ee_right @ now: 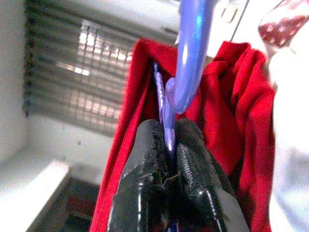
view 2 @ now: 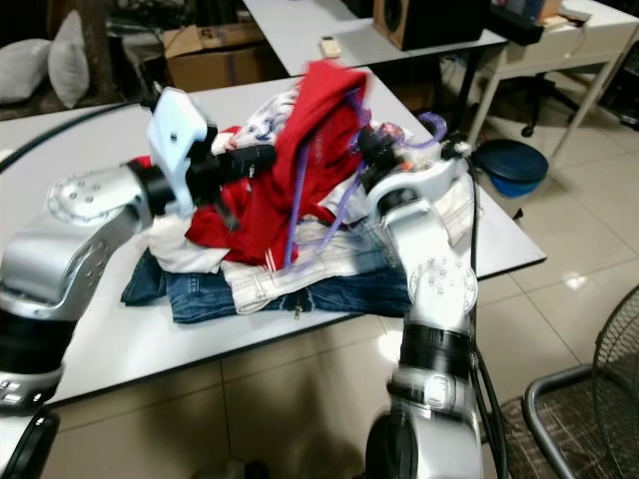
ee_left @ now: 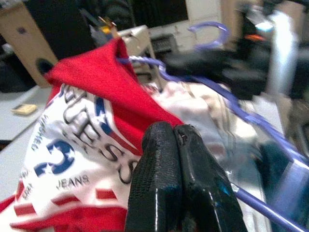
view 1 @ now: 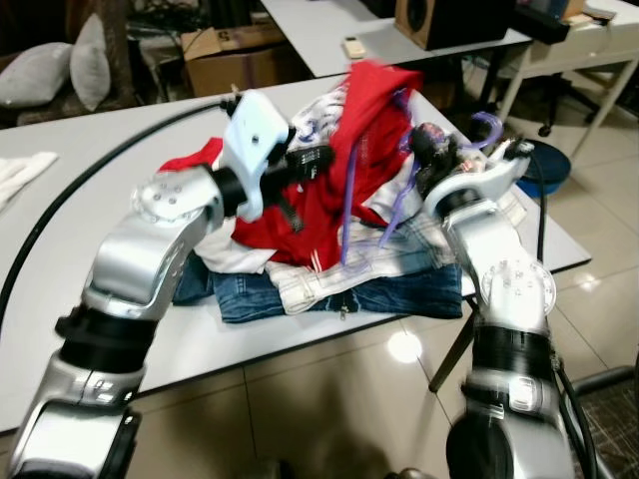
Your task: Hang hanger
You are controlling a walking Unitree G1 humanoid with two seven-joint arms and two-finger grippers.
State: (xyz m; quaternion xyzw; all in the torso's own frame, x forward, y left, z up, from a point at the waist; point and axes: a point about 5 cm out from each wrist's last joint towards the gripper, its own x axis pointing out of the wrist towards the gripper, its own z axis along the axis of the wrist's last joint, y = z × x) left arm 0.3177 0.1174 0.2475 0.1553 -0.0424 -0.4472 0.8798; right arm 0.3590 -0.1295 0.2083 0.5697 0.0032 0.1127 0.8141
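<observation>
Purple hanger (ee_right: 186, 72), seemingly hook-up, in right gripper (ee_right: 169, 145).

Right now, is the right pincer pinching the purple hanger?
Yes, the right pincer has its two black fingers shut on the purple hanger just below its hook, with the red shirt behind it.

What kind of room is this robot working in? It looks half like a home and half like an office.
Probably a lived-in room used as a workspace. White tables stand on a glossy tiled floor, one bearing a heap of clothes. Behind are grey cushions, a cardboard box and a wooden speaker.
</observation>
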